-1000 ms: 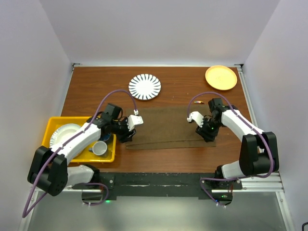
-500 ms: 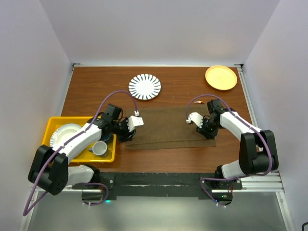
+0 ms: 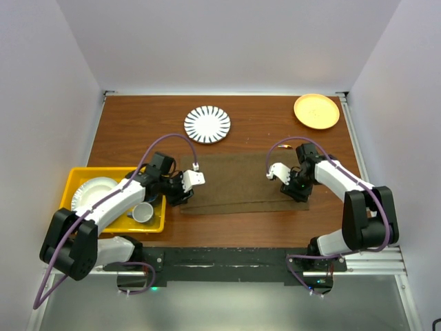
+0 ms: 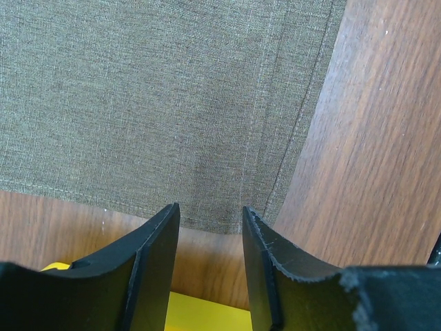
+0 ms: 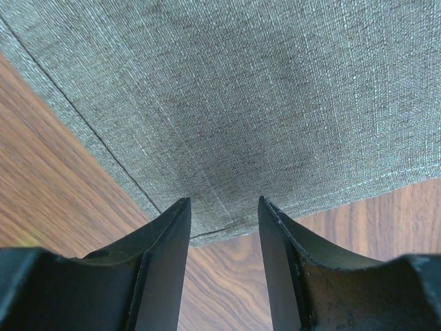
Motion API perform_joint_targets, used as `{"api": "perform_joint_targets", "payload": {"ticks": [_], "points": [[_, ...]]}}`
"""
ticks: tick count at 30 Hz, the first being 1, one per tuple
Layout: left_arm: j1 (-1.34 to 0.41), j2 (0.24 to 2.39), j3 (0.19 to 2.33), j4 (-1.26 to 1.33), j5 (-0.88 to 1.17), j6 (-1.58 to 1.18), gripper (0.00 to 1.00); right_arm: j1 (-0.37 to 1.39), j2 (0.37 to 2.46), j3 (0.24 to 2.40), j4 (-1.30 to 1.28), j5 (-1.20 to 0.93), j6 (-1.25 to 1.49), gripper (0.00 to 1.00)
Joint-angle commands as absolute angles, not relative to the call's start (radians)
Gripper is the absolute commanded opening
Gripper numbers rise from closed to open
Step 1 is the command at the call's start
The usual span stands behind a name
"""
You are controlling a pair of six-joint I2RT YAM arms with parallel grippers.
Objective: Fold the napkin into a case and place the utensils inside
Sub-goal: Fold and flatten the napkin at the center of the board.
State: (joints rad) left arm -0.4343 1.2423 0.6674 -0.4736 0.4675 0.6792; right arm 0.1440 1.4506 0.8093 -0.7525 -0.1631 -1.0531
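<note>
The olive-brown napkin [image 3: 241, 183] lies flat on the table as a wide, doubled rectangle. My left gripper [image 3: 183, 194] is low at its near left corner. In the left wrist view the left gripper [image 4: 210, 214] is open, and only the napkin [image 4: 158, 103] hem, bare wood and a strip of the yellow bin show between its fingers. My right gripper [image 3: 295, 190] is at the near right corner. The right wrist view shows the right gripper [image 5: 222, 207] open over the napkin [image 5: 262, 96] corner, where two layers part slightly. The utensils are out of view. No narrow case shape shows.
A yellow bin [image 3: 77, 176] with a white plate and a cup stands at the left table edge, close to my left arm. A striped plate [image 3: 207, 124] lies behind the napkin. An orange plate [image 3: 316, 110] sits at the back right corner.
Both grippers have shifted slightly at the napkin's near corners. The napkin's near edge has not moved.
</note>
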Motion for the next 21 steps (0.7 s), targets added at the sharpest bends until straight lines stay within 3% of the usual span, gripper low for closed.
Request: {"api": "perform_joint_targets", "payload": {"ticks": [1,9,15,21], "points": [[-0.439,1.218,0.660,-0.434,0.472,0.716,0.46,0.150,1.465,0.818,-0.741,-0.137,-1.080,0.46],[-0.442,1.216,0.657,-0.426,0.463,0.735,0.46,0.153,1.474,0.802,-0.721,-0.129,-1.075,0.33],[-0.449,1.215,0.657,-0.425,0.465,0.745,0.46,0.156,1.456,0.816,-0.759,-0.141,-1.071,0.01],[-0.466,1.206,0.657,-0.426,0.466,0.759,0.44,0.155,1.399,0.891,-0.851,-0.178,-1.057,0.00]]}}
